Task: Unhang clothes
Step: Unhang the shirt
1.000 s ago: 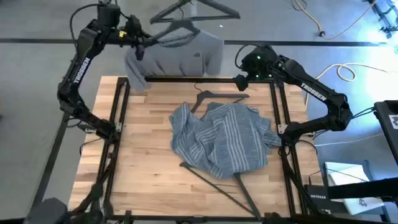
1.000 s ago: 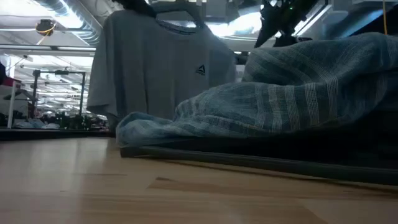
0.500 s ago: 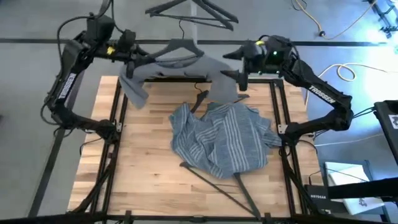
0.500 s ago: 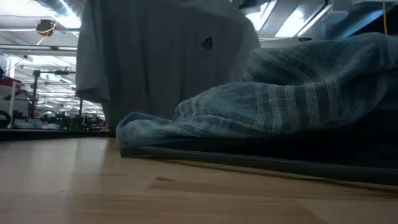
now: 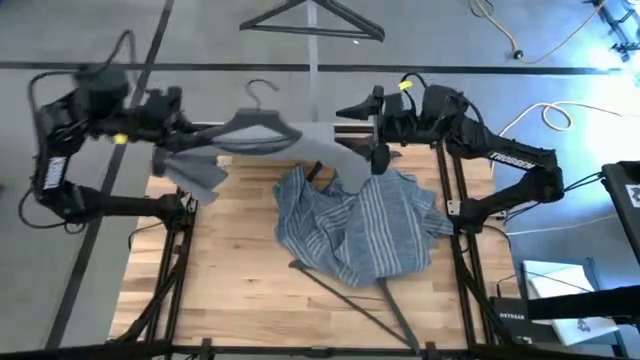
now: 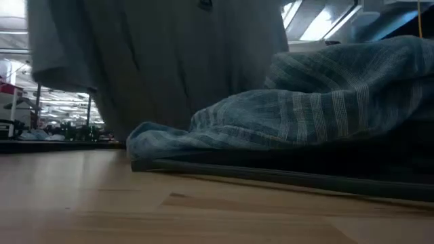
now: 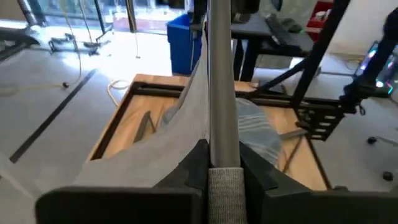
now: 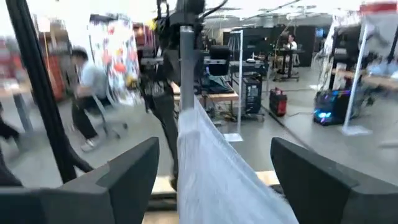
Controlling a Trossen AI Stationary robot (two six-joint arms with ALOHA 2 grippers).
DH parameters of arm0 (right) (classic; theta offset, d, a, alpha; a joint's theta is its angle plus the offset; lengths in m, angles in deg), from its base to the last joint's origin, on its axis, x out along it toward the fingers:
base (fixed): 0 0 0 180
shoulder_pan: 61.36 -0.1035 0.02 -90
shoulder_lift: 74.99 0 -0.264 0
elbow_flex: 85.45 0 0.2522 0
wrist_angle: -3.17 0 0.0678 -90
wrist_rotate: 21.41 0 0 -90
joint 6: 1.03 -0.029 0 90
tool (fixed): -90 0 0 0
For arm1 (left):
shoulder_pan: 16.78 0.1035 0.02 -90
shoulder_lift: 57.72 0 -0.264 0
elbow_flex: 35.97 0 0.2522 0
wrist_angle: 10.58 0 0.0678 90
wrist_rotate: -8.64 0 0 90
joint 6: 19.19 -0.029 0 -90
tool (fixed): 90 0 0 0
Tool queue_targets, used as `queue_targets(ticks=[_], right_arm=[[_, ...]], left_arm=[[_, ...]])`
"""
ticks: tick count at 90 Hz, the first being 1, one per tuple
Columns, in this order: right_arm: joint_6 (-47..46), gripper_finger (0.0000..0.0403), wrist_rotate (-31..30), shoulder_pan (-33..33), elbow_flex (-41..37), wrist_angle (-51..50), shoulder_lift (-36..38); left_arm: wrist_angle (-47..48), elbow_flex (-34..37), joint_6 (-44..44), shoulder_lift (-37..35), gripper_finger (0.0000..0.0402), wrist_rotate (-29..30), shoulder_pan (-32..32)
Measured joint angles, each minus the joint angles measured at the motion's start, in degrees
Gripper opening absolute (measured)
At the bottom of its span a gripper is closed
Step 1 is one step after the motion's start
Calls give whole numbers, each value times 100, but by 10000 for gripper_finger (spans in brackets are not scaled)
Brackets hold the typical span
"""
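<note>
plain grey t-shirt (image 5: 268, 142) on a thin dark hanger (image 5: 258, 112), stretched in the air over the table's far edge between both arms. left gripper (image 5: 172, 140) pinches the shirt's left end; right gripper (image 5: 375, 130), fingers spread, at its right end. striped blue-grey shirt (image 5: 360, 220) lies crumpled on the wooden table (image 5: 220, 260).

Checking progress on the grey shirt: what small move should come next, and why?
Probably close the right gripper on the grey T-shirt. It sits open at the shirt's far shoulder, while the left gripper already holds the other shoulder and the hanger is still inside.
</note>
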Motion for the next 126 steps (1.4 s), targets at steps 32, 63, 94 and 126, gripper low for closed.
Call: queue_targets(ticks=[32,63,94,126], right_arm=[[-490,289,-1493,-1336,-2,627,-843],[-710,289,-2084,-1676,2,1014,-1065],[-817,289,-2705,-1592,1557,-1979,-1065],[-1108,289,-1374,-947,1987,-3935,-1069]], left_arm=[[-484,1122,254,-1214,26,668,-186],[-2200,3390,466,-2367,26,1088,-177],[-4257,6186,2312,-3589,26,961,-211],[-6219,7968,2768,-3440,26,1555,-687]])
